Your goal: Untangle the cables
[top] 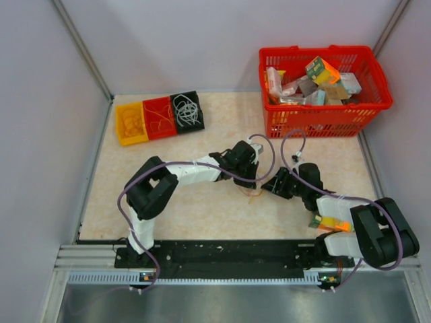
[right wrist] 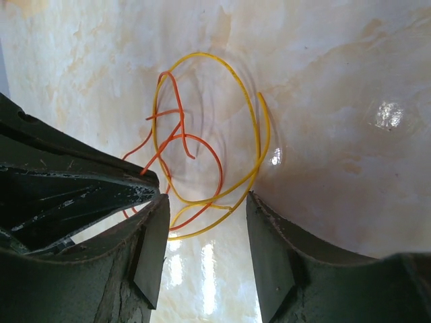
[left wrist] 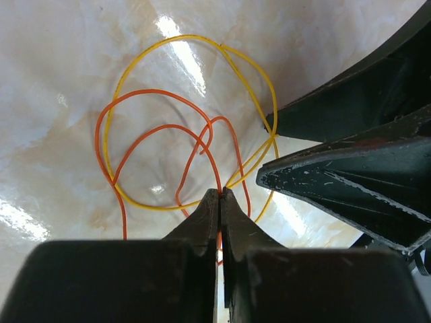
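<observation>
A thin orange cable [left wrist: 151, 90] and a thin yellow cable [left wrist: 182, 37] lie looped through each other on the marble tabletop; they show faintly in the top view [top: 254, 194]. My left gripper [left wrist: 220, 193] is shut on the orange cable, pinching one strand at its fingertips. It shows in the top view [top: 250, 180]. My right gripper [right wrist: 205, 215] is open just beside it, its jaws either side of the yellow cable's [right wrist: 199, 54] lower loops. The orange cable [right wrist: 215, 161] crosses there too. In the top view the right gripper [top: 266, 187] faces the left one.
A yellow bin [top: 131, 122], a red bin [top: 159, 118] and a black bin [top: 187, 112] holding white cables stand at the back left. A red basket [top: 316, 122] full of packets stands at the back right. A small colourful box [top: 330, 223] lies by the right arm.
</observation>
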Robot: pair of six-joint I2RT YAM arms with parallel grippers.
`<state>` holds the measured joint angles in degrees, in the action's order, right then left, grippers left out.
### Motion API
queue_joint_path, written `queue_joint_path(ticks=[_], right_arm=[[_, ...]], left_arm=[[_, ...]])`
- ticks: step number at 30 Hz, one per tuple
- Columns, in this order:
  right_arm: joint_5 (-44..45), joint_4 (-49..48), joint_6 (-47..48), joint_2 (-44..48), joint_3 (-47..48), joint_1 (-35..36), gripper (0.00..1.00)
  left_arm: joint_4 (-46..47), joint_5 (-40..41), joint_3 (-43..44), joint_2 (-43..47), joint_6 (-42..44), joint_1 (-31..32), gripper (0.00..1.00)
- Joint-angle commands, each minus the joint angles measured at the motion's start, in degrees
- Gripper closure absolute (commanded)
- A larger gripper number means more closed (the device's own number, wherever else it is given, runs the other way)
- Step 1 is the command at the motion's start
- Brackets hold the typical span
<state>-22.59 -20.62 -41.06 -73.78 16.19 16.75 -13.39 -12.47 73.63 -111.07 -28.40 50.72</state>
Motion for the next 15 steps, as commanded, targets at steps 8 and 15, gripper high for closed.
queue_joint_path(ticks=[8, 15], right_arm=[[4.04, -1.79, 0.19, -2.50, 0.34, 2.23, 0.55], [5.97, -2.50, -0.51, -4.62, 0.43, 2.76, 0.85]], left_arm=[[4.86, -8.79, -4.98, 14.64, -1.83, 0.43, 1.00], [1.72, -7.67, -4.99, 20.53, -0.61, 0.87, 1.00]])
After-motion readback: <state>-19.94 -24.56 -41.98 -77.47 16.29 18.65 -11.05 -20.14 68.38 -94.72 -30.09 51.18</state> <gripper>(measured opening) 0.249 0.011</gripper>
